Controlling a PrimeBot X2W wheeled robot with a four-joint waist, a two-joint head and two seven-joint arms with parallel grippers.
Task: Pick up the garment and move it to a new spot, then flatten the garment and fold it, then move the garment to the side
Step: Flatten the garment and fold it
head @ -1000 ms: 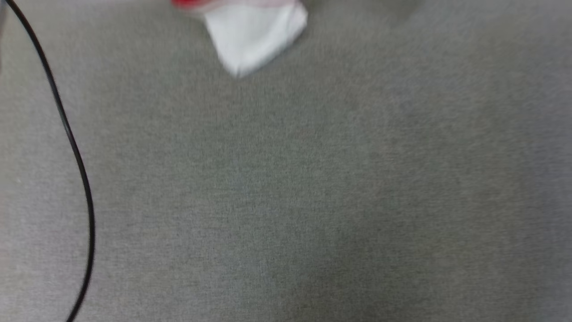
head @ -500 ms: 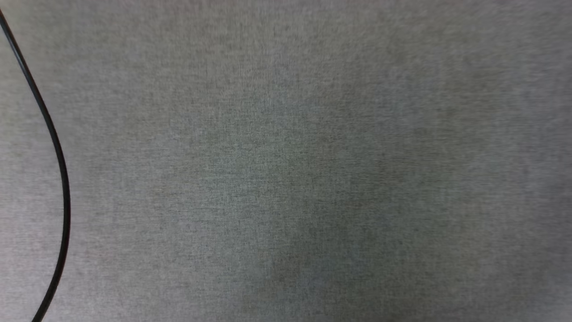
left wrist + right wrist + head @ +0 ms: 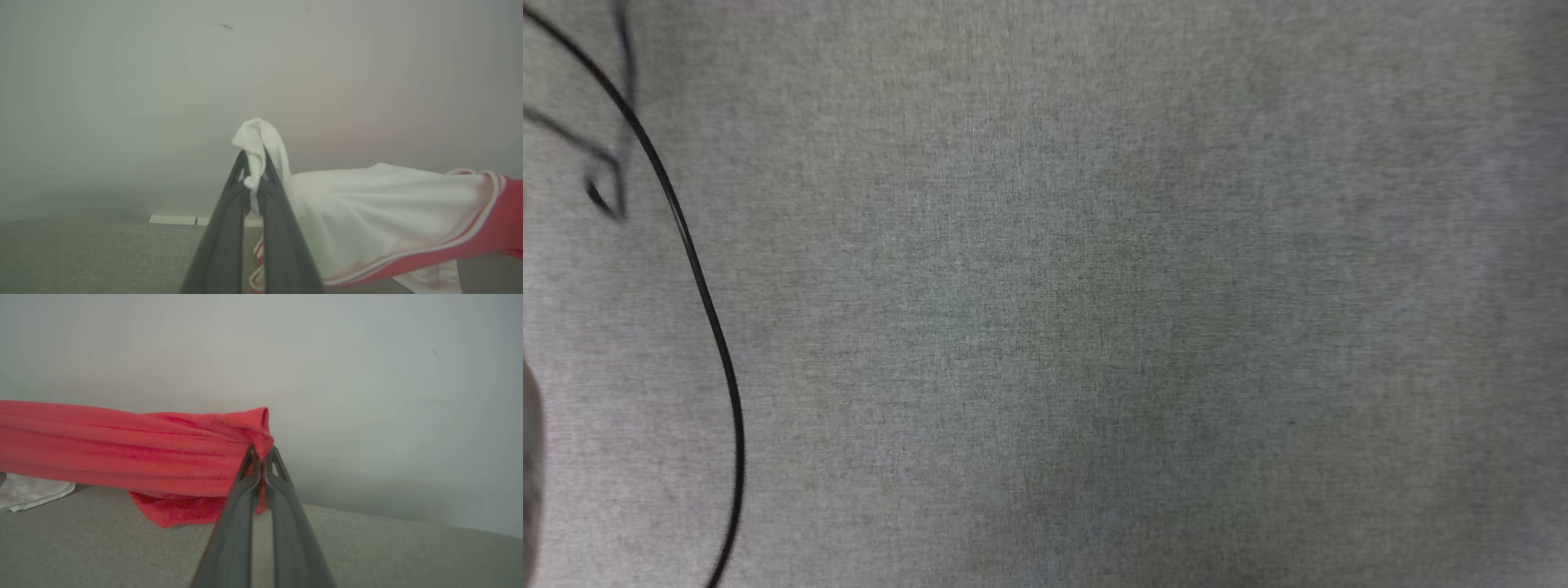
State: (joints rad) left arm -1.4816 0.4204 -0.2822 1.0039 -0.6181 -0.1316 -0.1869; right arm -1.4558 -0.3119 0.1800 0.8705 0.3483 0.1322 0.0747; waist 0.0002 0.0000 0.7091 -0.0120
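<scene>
The left claw [image 3: 254, 171] clamps a white sleeve [image 3: 367, 204], the right claw [image 3: 261, 455] a red hem [image 3: 255, 424], probably stretching the jersey [image 3: 122, 449] taut for carrying.

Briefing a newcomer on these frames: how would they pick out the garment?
Over the grey fabric surface, before a pale wall, the garment stretches between both grippers. The left gripper pinches its white sleeve end, the right gripper its red end. Red body, white sleeve and striped trim set it apart from the plain grey.
</scene>
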